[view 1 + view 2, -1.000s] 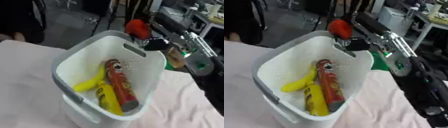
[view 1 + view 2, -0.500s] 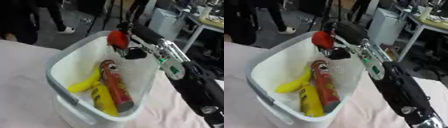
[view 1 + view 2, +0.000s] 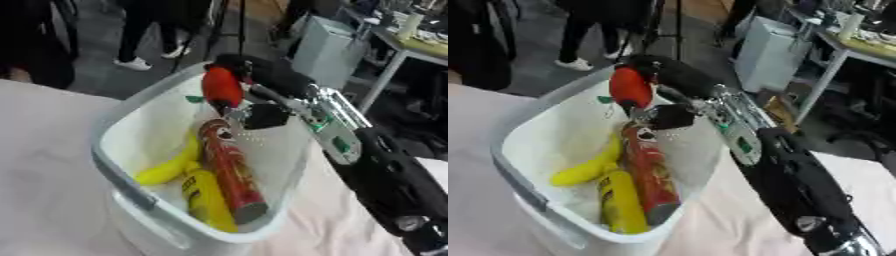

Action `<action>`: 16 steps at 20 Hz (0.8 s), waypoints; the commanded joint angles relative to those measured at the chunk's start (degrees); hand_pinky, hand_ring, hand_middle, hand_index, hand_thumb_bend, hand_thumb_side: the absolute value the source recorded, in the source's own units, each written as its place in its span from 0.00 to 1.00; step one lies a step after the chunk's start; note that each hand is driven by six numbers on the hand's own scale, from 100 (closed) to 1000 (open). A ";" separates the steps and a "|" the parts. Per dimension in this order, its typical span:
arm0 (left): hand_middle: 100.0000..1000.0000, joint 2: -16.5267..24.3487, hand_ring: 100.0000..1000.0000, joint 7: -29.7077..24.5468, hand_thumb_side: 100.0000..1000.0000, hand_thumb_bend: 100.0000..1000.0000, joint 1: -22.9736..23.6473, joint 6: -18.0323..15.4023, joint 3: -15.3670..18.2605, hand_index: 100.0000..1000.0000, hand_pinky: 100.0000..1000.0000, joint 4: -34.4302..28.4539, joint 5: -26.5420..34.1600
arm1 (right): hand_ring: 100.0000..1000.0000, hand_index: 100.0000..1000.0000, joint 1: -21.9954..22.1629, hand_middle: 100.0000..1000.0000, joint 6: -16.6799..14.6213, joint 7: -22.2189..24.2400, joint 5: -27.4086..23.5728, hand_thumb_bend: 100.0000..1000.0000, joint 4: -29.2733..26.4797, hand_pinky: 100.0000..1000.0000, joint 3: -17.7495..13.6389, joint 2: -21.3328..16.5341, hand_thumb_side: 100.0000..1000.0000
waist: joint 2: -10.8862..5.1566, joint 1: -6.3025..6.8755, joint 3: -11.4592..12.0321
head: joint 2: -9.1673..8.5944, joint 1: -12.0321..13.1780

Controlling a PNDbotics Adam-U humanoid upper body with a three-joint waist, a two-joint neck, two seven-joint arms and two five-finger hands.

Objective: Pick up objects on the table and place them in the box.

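One red object (image 3: 221, 88) pinched in my right hand (image 3: 248, 75) over the white box (image 3: 122, 180), red can (image 3: 230, 167), banana (image 3: 171, 165), yellow bottle (image 3: 206, 198) inside.

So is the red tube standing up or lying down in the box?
Lying down. The red tube leans lengthwise inside the box, beside the yellow bottle.

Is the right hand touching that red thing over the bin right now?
Touching. In the left eye view the right hand has its fingers curled round the red object, holding it above the far side of the white bin.
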 commanded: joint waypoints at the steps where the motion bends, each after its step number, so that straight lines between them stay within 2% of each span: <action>1: 0.63 0.25 0.52 -0.10 0.91 0.00 -0.29 -0.13 0.11 0.70 0.64 -0.70 0.04 | 1.00 1.00 -0.94 1.00 0.19 1.50 -1.29 0.12 -1.43 1.00 -0.74 -1.34 0.96 | -1.61 0.59 -0.20 | 0.01 0.11; 8: 0.63 0.28 0.52 -0.06 0.91 0.00 -0.35 -0.19 0.15 0.70 0.64 -0.70 -0.02 | 1.00 1.00 -0.85 1.00 0.02 3.06 -0.96 0.18 -1.72 1.00 -0.93 -1.55 0.96 | -1.59 0.59 -0.10 | -0.22 0.10; 9: 0.63 0.26 0.52 -0.07 0.91 0.00 -0.37 -0.21 0.15 0.70 0.64 -0.70 -0.02 | 1.00 1.00 -0.82 1.00 -0.18 3.67 -0.69 0.23 -1.47 1.00 -0.89 -1.54 0.94 | -1.59 0.59 -0.05 | -0.27 -0.20; 10: 0.63 0.24 0.52 -0.08 0.91 0.00 -0.39 -0.21 0.14 0.70 0.64 -0.70 -0.02 | 1.00 1.00 -0.87 1.00 -0.35 4.32 -0.48 0.23 -1.23 1.00 -0.91 -1.49 0.94 | -1.60 0.59 -0.03 | -0.29 -0.39; 11: 0.63 0.21 0.52 -0.09 0.91 0.00 -0.40 -0.22 0.13 0.70 0.64 -0.70 -0.01 | 1.00 1.00 -0.87 1.00 -0.55 5.00 -0.31 0.27 -1.01 1.00 -0.89 -1.45 0.91 | -1.60 0.59 -0.02 | -0.33 -0.62; 16: 0.63 0.15 0.52 -0.06 0.91 0.00 -0.39 -0.21 0.12 0.70 0.64 -0.70 0.00 | 1.00 1.00 -0.94 1.00 -1.46 7.19 0.41 0.28 -0.65 1.00 -1.04 -1.37 0.91 | -1.59 0.59 -0.01 | -0.54 -0.99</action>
